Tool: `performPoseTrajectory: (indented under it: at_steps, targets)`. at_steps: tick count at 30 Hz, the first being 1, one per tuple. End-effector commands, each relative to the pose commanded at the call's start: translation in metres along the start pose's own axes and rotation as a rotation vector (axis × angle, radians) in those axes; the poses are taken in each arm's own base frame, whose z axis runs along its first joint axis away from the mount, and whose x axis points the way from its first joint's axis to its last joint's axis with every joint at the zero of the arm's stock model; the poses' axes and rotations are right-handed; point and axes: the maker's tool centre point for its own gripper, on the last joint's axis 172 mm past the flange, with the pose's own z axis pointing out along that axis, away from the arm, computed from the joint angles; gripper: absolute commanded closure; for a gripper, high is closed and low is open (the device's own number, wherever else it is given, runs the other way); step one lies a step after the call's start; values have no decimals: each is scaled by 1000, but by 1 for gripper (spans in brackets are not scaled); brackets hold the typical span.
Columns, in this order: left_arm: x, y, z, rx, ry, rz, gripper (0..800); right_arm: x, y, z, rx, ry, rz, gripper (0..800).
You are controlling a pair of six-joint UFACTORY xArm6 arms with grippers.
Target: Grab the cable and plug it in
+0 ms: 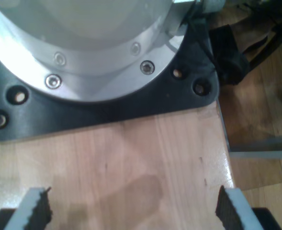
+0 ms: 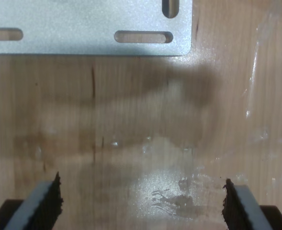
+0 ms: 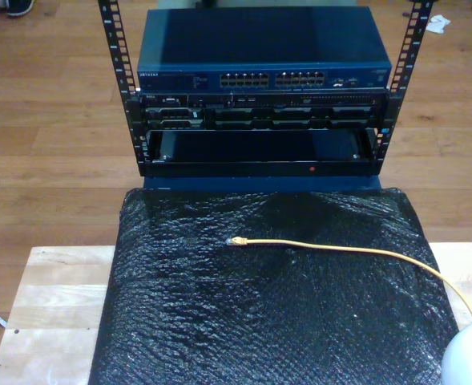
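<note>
The yellow cable point(image 3: 340, 248) lies on a black padded mat point(image 3: 260, 321) in the exterior view, running from that view's right edge toward the middle. Its small clear plug point(image 3: 236, 241) rests on the mat, pointing to the exterior view's left. My first gripper point(image 1: 133, 211) is open over bare wooden tabletop, with nothing between its fingers point(image 1: 229, 211). My second gripper point(image 2: 141, 206) is also open above bare wood, its black ridged pads point(image 2: 50, 203) wide apart and holding nothing.
Behind the mat stands a rack point(image 3: 260, 120) with a blue network switch point(image 3: 260, 48) and its rows of ports point(image 3: 272, 79). A silver arm base on a black plate point(image 1: 107, 103) lies ahead of my first gripper, and a slotted metal plate point(image 2: 83, 28) ahead of my second.
</note>
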Motion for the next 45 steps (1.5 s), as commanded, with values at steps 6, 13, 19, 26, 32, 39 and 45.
performPoseTrajectory:
  at_steps: [6,13,19,26,32,39,45]
  targets:
    - [0,0,0,0,0,0,0,0,0,0,0,0,-2,2]
    - [0,0,0,0,2,0,0,0,0,0,1,2,-4,2]
    - [0,0,0,0,0,-2,0,-1,0,-1,1,-1,-3,2]
    - [-1,1,-7,-2,3,-5,0,-8,3,-14,-3,-9,-6,3]
    - [2,3,-12,-5,18,-10,0,-6,10,-35,-13,30,-17,3]
    - [4,6,-28,-9,34,-19,0,-7,16,-57,-23,49,8,4]
    - [9,9,-54,-11,63,-27,0,-11,25,-92,-29,69,64,4]
